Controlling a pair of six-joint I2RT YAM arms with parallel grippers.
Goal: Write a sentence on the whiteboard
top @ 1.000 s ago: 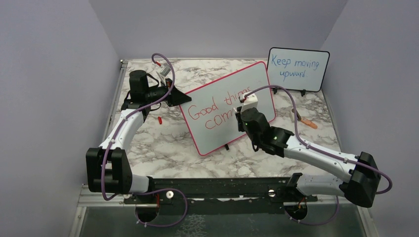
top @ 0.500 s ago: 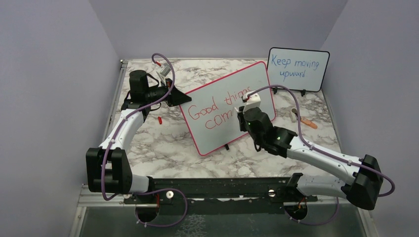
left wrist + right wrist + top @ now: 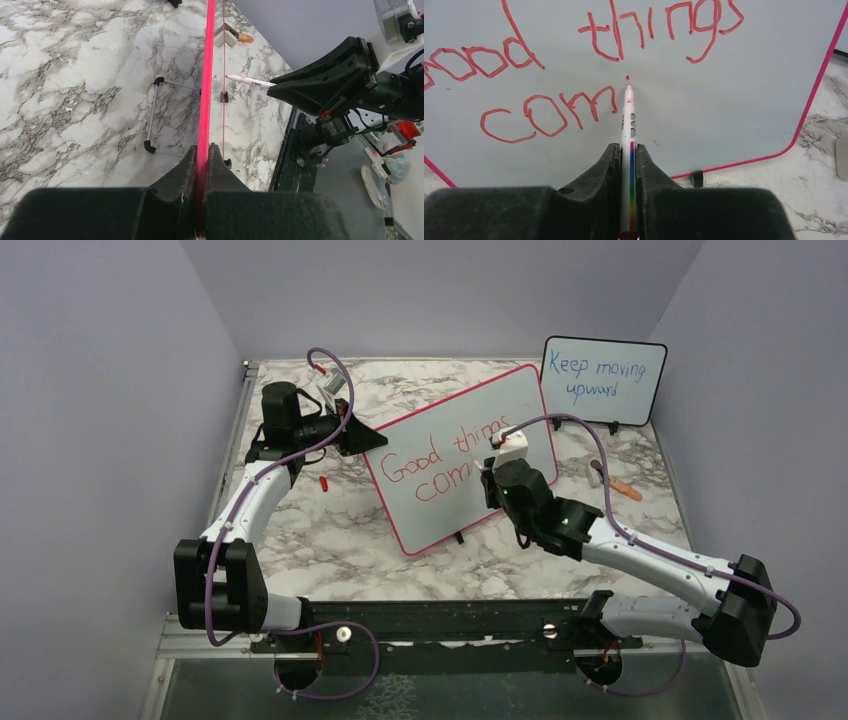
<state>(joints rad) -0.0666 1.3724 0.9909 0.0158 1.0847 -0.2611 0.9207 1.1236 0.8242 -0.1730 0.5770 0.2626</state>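
Observation:
The whiteboard (image 3: 520, 405), white with a red-pink frame, stands tilted on the marble table. The red sentence (image 3: 430, 465) on it reads "Good things" above "com". My left gripper (image 3: 365, 437) is shut on the board's left edge, and the left wrist view shows its jaws (image 3: 202, 147) pinching the pink frame (image 3: 210, 75). My right gripper (image 3: 627, 146) is shut on a white marker (image 3: 629, 115) with a rainbow stripe. The marker's tip sits just right of "com" (image 3: 595, 111), below a small red dot (image 3: 627, 77). From above, the right gripper (image 3: 490, 468) covers the line's end.
A smaller black-framed board (image 3: 603, 380) with blue writing stands at the back right. A red cap (image 3: 324, 482) lies left of the whiteboard; an orange object (image 3: 625, 488) lies to its right. Wire stand legs (image 3: 150, 120) prop the board from behind.
My right wrist has shifted slightly right and nearer the front along the board with the marker. The left arm and the board have stayed still.

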